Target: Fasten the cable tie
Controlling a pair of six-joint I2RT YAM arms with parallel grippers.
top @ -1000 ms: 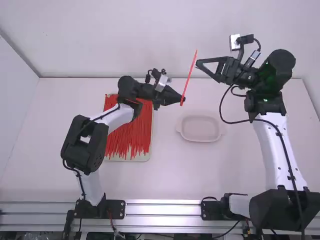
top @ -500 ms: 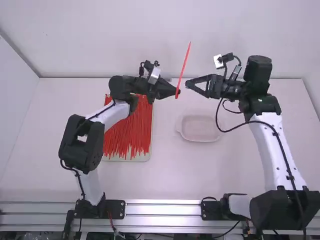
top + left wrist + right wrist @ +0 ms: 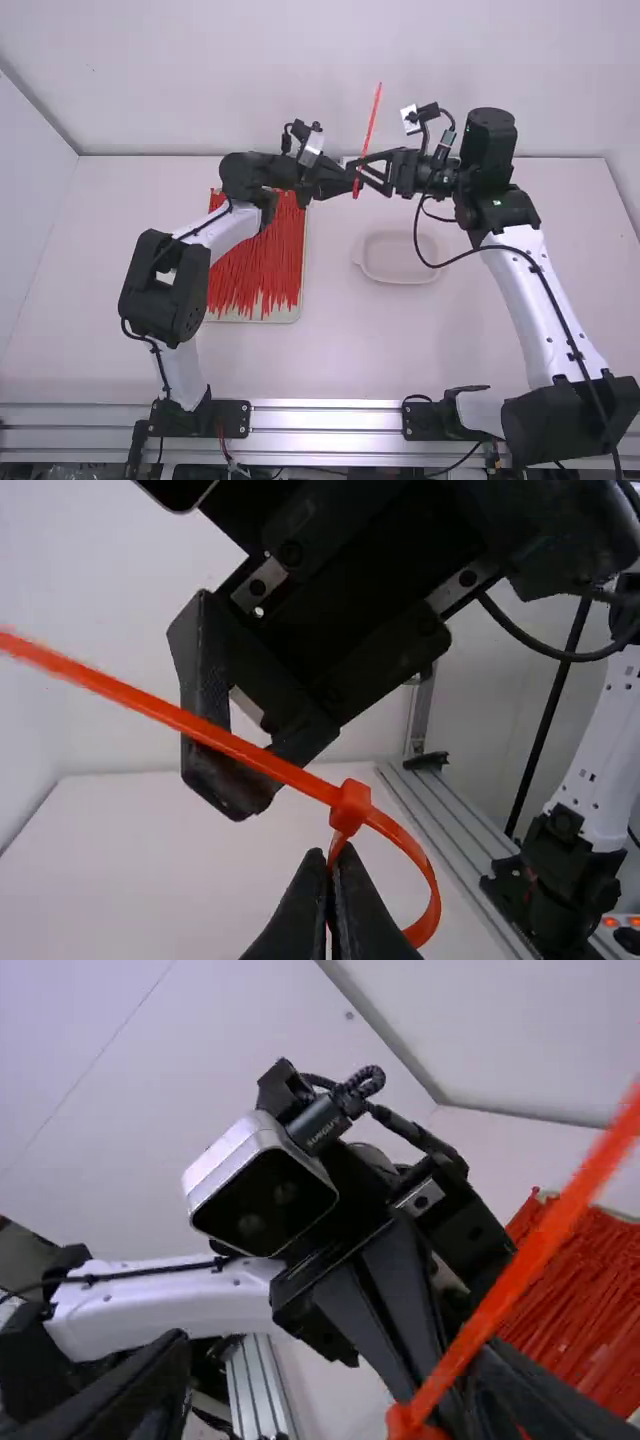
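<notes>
On my high view I see a shallow white dish right of centre on the white table; left of centre lies a pale board carrying a heap of spare red ties; an aluminium rail spans the bottom edge.

White bench bounded by a plain white back wall and a white side wall at left; aluminium rail along the bench's near edge. Lighting even, diffuse.

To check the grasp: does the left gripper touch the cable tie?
Touching. In the left wrist view, the left gripper pinches the cable tie below its head.
</notes>
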